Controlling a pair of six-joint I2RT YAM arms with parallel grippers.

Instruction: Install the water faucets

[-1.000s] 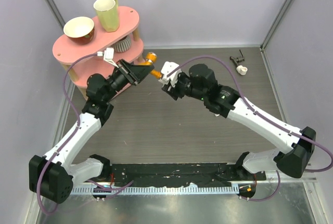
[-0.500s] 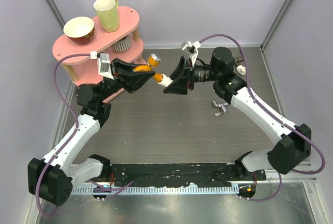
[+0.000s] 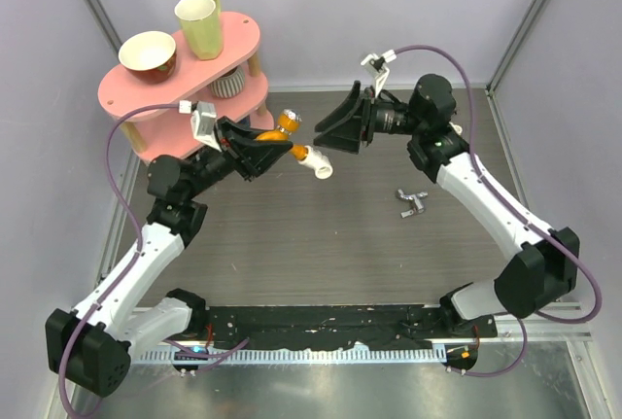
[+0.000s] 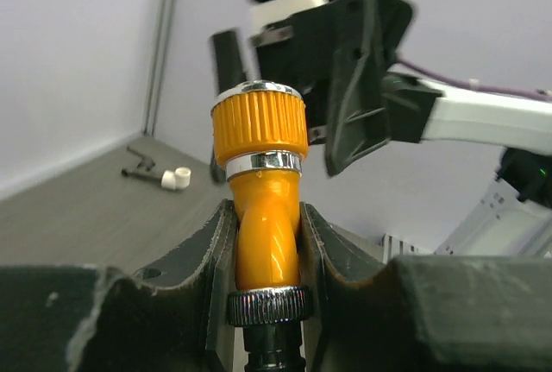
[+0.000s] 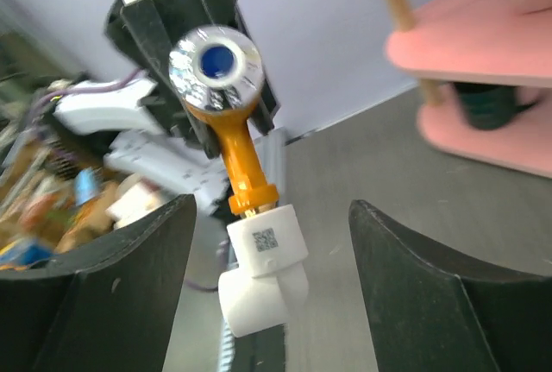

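Note:
My left gripper (image 3: 277, 143) is shut on the orange body of the water faucet (image 3: 275, 133), held in the air beside the pink shelf. In the left wrist view the orange tap (image 4: 263, 217) stands upright between both fingers, with its ribbed orange collar above them. A white elbow fitting (image 3: 318, 162) hangs joined to the tap's end. My right gripper (image 3: 330, 132) is open, just right of the fitting. In the right wrist view the white fitting (image 5: 263, 277) sits between the spread fingers (image 5: 129, 286) without touching them, and the silvery knob (image 5: 216, 61) faces the camera.
A pink two-tier shelf (image 3: 126, 98) at the back left carries a bowl (image 3: 148, 52) and a yellow-green mug (image 3: 199, 25). A small silver tap piece (image 3: 412, 203) lies on the table under the right arm. A dark tap piece with a white end (image 4: 164, 175) lies near the far wall.
My right gripper has let go of the white fitting, opened wide and moved up. The fitting stays on the orange tap, which my left gripper still holds.

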